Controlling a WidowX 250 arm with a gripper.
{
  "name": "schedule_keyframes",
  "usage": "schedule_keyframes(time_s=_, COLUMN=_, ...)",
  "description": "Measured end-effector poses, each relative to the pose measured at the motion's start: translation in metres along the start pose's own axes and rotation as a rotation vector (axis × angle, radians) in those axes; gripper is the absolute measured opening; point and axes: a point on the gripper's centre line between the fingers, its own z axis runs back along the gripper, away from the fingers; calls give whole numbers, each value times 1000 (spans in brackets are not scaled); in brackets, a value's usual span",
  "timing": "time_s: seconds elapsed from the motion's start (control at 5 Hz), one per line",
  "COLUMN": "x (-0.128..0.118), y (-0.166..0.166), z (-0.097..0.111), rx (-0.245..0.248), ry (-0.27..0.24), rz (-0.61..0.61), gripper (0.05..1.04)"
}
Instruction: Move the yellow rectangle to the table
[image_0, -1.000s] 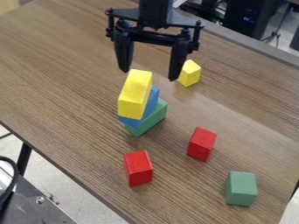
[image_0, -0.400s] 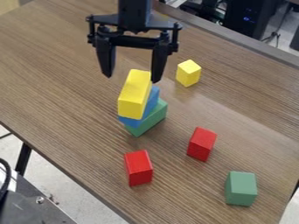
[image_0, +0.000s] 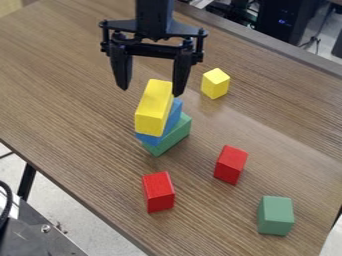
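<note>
The black two-finger end effector (image_0: 151, 90) hangs over the brown wood-grain surface (image_0: 80, 100), its fingers apart with nothing between them. Just below, the yellow rectangular block (image_0: 153, 107) lies on top of a stack, resting on a blue rectangular block (image_0: 176, 115), with a green rectangular block (image_0: 175, 136) at the bottom. A small yellow block (image_0: 216, 83) stands apart on the surface, near the stack.

Yellow rectangle (image_0: 153, 107) lying atop blue block (image_0: 176, 116)
</note>
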Motion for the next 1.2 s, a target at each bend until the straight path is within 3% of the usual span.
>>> schedule_keyframes(time_s=1.0, x=3, y=-10, z=-28, rx=16, ry=47, rz=-5, gripper=964)
schedule_keyframes(time_s=1.2, x=4, y=-12, z=-30, rx=-22, ry=50, rz=-24, gripper=683)
